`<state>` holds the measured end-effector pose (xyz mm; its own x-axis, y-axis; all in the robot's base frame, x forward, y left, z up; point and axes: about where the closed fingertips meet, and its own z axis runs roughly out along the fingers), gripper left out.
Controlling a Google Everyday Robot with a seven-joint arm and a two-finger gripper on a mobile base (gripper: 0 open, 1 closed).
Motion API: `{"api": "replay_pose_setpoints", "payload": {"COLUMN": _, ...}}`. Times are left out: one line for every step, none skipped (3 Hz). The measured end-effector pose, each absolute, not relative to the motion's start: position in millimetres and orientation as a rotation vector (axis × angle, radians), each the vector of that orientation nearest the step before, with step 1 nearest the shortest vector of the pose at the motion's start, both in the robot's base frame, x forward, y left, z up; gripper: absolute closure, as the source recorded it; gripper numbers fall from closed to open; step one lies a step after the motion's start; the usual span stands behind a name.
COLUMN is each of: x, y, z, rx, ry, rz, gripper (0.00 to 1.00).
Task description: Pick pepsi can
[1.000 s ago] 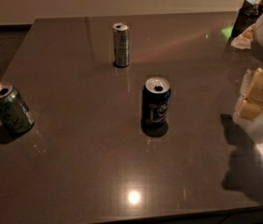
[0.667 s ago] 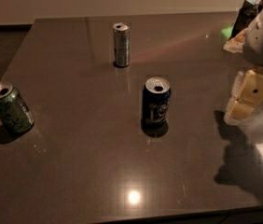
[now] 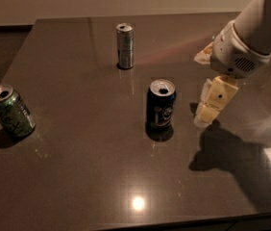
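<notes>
The pepsi can, dark navy blue with a silver opened top and a pale logo patch, stands upright near the middle of the dark table. My gripper hangs from the white arm coming in from the upper right, just right of the can and a little above the table. It is open and empty. One cream finger points down close beside the can without touching it, and the other finger shows farther back.
A taller, slimmer silver can stands upright behind the pepsi can. A green can stands upright at the left edge. The gripper's shadow falls on the table at the right.
My gripper has moved left across the table towards the pepsi can and now sits close beside it. The three cans have not moved.
</notes>
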<state>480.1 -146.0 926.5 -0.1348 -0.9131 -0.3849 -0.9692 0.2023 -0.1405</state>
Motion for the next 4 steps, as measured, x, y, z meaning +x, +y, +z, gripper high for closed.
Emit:
{"api": "replay_pose_setpoints", "payload": {"x": 486, "y": -120, "z": 913, "rx": -1.766, "ry": 2.057, "rz": 0.272, "gripper": 0.0}}
{"api": "replay_pose_setpoints", "payload": {"x": 486, "y": -101, "z": 901, "rx": -1.782, "ry": 2.029, "rz": 0.333, "gripper": 0.0}}
{"api": "replay_pose_setpoints", "payload": {"x": 486, "y": -82, "z": 895, "rx": -1.801, "ry": 1.997, "rz": 0.384, "gripper": 0.0}}
{"api": "replay_pose_setpoints", "payload": {"x": 486, "y": -66, "z": 892, "rx": -1.817, "ry": 1.965, "rz": 0.417, "gripper": 0.15}}
